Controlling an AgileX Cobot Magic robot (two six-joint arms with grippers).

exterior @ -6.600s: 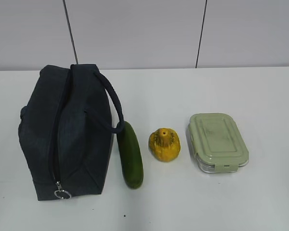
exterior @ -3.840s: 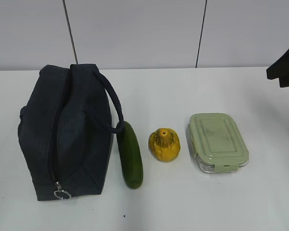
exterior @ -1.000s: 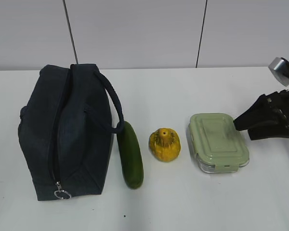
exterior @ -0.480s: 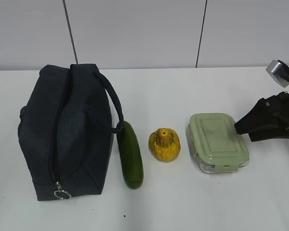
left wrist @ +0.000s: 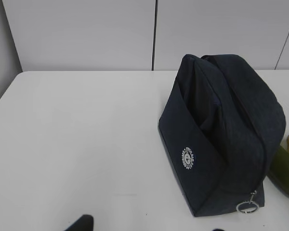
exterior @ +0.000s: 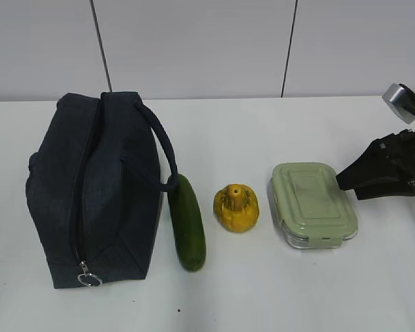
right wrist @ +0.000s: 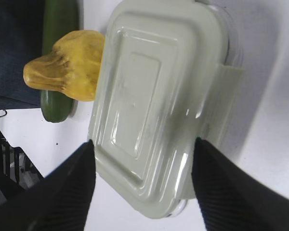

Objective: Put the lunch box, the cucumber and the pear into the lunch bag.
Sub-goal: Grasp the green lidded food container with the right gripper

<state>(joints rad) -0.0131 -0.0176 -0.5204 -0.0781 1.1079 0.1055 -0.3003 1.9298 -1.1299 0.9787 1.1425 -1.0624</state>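
Straddling lunch box [right wrist: 159, 96], right hand [right wrist: 144, 178] fingers spread, not gripping.

table [exterior: 263, 297]: white, flat | wall [exterior: 194, 41]: pale grey panels, dark vertical seams

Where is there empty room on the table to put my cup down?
The table is bare in front of the whole row, behind the pear and lunch box, and left of the lunch bag. It is crowded between bag, cucumber and pear.
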